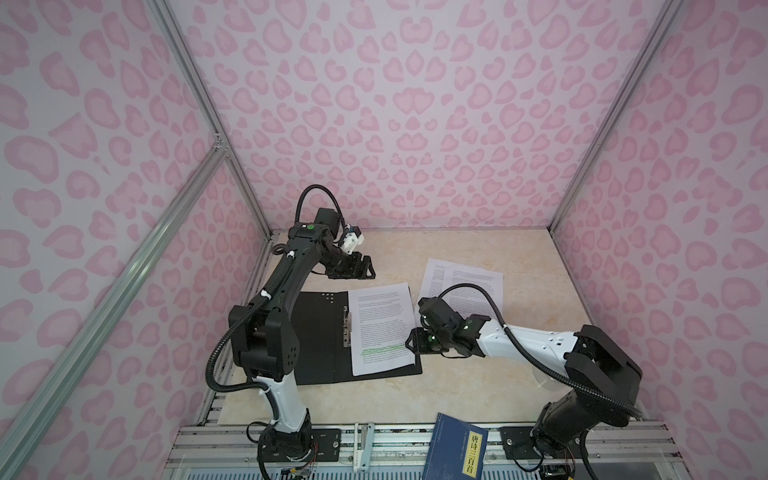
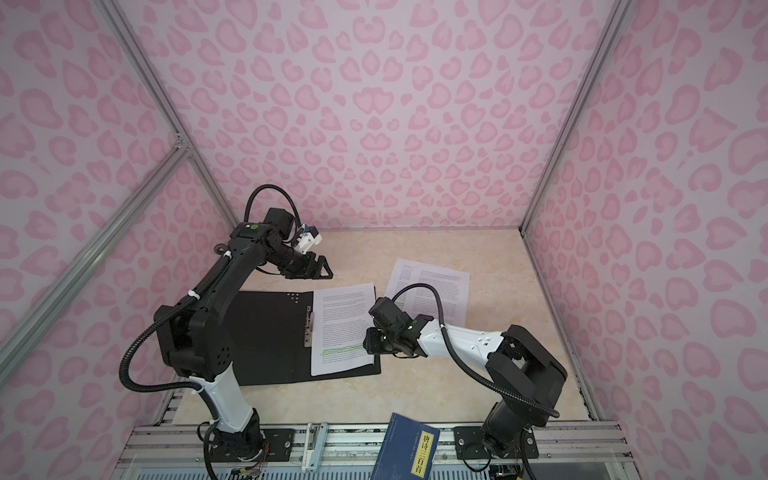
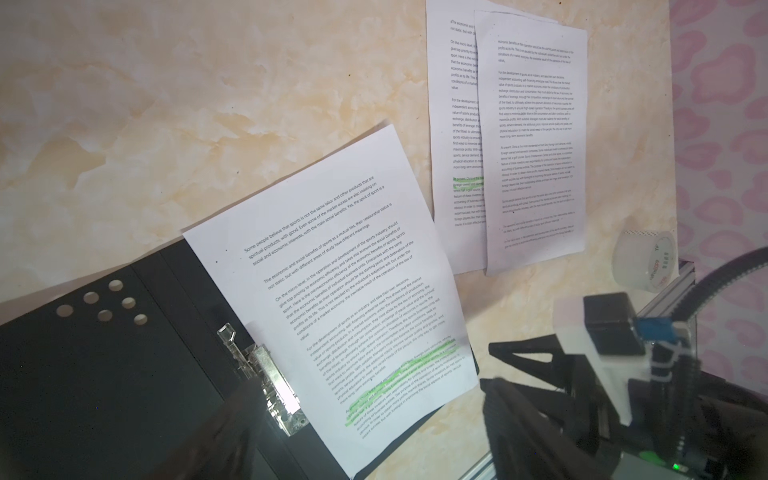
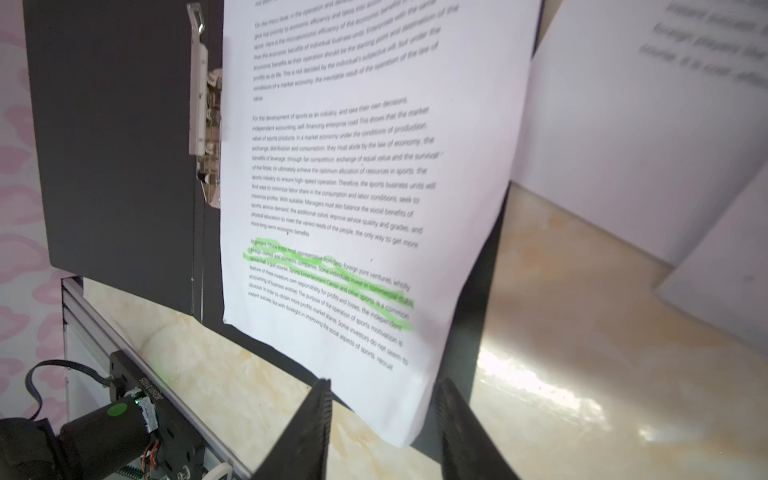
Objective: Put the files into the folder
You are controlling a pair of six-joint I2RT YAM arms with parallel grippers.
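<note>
Blue book [image 1: 455,446] well apart from folder [image 1: 316,332]

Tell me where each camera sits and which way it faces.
Top views: high in front, looking down on the beige marbled table; both arms show.
Left wrist: at the open black folder's far edge, facing the white printed sheet in it; own blurred fingers.
Right wrist: low beside that sheet's corner; open right gripper.
Shared: both wrist views show the metal clip.
</note>
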